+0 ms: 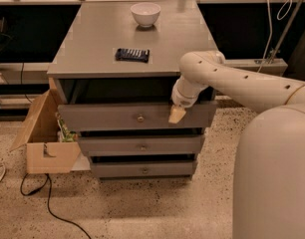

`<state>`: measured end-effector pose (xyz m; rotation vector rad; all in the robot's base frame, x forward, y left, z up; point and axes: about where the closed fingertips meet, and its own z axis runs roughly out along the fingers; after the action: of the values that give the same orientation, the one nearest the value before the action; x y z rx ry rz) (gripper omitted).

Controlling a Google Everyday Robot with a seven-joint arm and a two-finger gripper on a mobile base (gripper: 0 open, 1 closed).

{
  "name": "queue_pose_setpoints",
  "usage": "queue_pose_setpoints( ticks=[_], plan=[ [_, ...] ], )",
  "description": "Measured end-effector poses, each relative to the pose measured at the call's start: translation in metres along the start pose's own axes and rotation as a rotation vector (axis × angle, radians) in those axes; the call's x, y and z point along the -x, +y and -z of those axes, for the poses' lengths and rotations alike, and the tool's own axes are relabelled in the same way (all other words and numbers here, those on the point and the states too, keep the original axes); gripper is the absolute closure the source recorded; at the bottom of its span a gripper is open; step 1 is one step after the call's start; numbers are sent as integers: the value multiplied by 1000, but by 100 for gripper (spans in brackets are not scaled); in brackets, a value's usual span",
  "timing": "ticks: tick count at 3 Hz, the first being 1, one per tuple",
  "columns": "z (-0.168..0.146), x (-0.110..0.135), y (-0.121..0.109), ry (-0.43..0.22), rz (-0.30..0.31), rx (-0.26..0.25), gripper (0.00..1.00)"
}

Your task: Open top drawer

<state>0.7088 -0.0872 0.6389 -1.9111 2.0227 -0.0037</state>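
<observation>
The top drawer point(107, 117) is the widest grey drawer front of the cabinet, with a small round metal knob point(140, 118) at its centre. It stands pulled out, and a dark gap shows between it and the cabinet top. My gripper point(176, 114) hangs from the white arm at the drawer's upper edge, to the right of the knob. Its tan tip lies against the drawer front.
A white bowl point(145, 14) and a dark flat packet point(132, 54) sit on the cabinet top point(82, 44). Two narrower drawer fronts point(117, 146) lie below. An open cardboard box point(45, 133) stands at the left, with a black cable point(48, 198) on the floor. My white base point(277, 178) fills the right.
</observation>
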Motion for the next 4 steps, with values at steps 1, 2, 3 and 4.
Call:
queue_pose_setpoints(
  ticks=[1, 2, 3, 4],
  plan=[
    [0, -7, 17, 38, -10, 56, 0],
    [-4, -15, 42, 72, -30, 131, 0],
    [-4, -16, 50, 83, -38, 155, 18],
    [0, -15, 49, 83, -38, 155, 42]
  ],
)
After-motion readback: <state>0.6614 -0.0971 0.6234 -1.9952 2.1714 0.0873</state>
